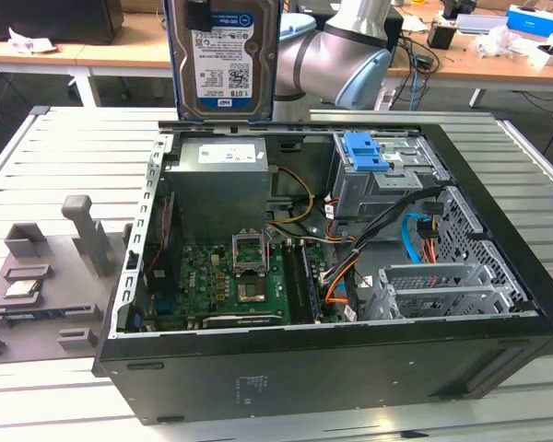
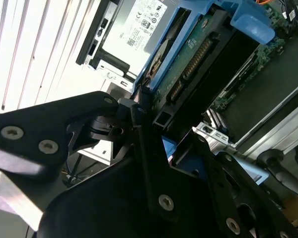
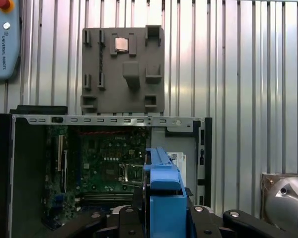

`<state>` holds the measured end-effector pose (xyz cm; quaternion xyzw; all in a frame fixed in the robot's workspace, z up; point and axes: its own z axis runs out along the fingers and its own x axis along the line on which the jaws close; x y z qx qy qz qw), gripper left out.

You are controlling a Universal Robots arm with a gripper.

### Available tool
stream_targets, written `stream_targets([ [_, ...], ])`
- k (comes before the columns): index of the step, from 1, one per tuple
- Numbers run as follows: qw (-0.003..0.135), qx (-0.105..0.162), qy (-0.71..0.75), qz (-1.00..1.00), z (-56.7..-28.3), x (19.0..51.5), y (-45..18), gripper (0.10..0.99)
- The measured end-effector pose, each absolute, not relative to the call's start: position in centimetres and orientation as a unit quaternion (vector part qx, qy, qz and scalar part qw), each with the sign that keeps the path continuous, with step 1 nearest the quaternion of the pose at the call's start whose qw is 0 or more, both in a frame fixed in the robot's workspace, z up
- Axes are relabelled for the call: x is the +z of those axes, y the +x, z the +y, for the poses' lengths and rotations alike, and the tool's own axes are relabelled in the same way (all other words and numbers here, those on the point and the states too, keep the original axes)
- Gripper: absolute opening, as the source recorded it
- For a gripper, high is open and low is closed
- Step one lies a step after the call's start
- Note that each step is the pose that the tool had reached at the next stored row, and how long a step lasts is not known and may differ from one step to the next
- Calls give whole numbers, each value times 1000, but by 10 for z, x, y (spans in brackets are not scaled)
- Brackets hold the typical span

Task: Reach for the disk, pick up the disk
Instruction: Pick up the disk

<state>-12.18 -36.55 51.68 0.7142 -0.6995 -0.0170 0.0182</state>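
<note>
disk (image 1: 223,60) upright in the air, well above the far wall of the open computer case (image 1: 332,368), label showing in the exterior view | first wrist view: end effector (image 3: 164,215) clenched on the disk, either side of its blue bracket (image 3: 164,191); grey holder (image 3: 123,69) flat on the tabletop (image 3: 248,74) beyond the case

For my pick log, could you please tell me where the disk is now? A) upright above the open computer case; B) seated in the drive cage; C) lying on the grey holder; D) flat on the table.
A: in the exterior view the disk stands upright above the computer case; the first wrist view shows the claw gripping it.
</note>
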Motion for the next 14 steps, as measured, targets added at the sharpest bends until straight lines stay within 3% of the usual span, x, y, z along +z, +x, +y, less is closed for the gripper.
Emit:
stream_targets([
  [14,18,-17,714,-700,-365,509,-94,365],
])
